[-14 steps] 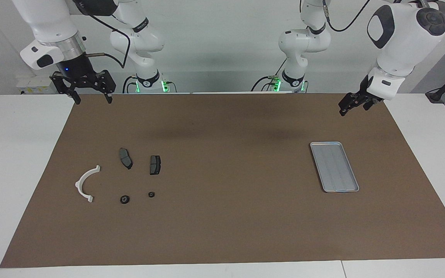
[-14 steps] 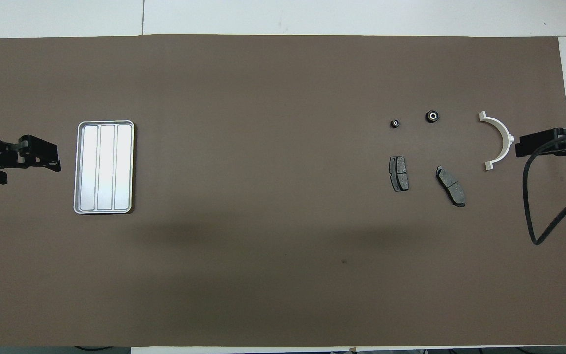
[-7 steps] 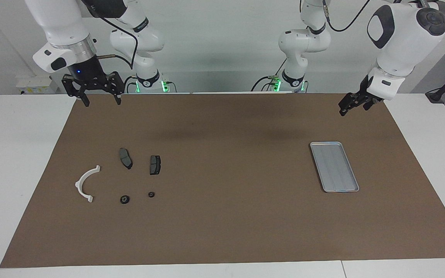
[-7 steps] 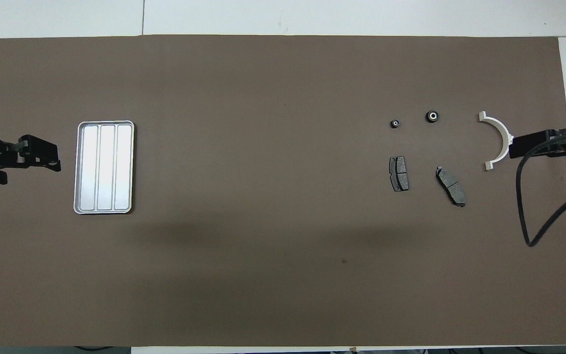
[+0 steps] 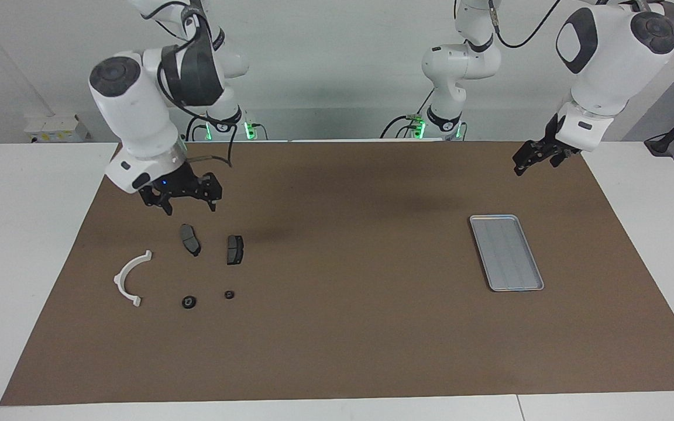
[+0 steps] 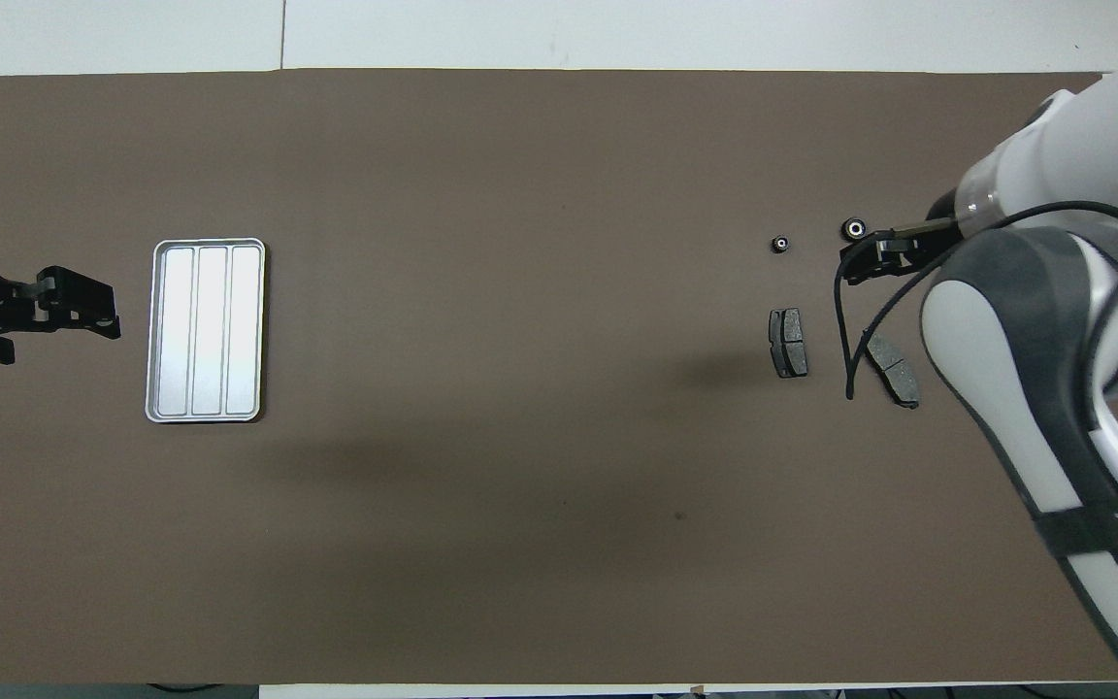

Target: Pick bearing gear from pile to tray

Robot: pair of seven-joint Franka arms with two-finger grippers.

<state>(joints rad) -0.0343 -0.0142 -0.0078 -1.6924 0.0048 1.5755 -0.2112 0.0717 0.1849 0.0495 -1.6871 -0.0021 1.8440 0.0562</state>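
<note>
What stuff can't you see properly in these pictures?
- White curved bracket: hidden in the overhead view by the right arm; clear in the facing view.
- One brake pad: partly covered overhead by that arm and its cable.
- Two small black round pieces: too small to tell which is the bearing gear.

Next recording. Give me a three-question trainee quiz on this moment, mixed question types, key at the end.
1. True or false: the shallow silver metal tray already holds a part.
2. Which claw is up in the air by the pile: A) the right claw, B) the left claw?
3. Fill in: the two dark grey brake pads lie ____ to the robots than the two small black round pieces.

Key
1. False; nothing lies in it.
2. A. It is open over the brown mat, just short of the pads; the left claw waits near the tray's end.
3. nearer.
</note>
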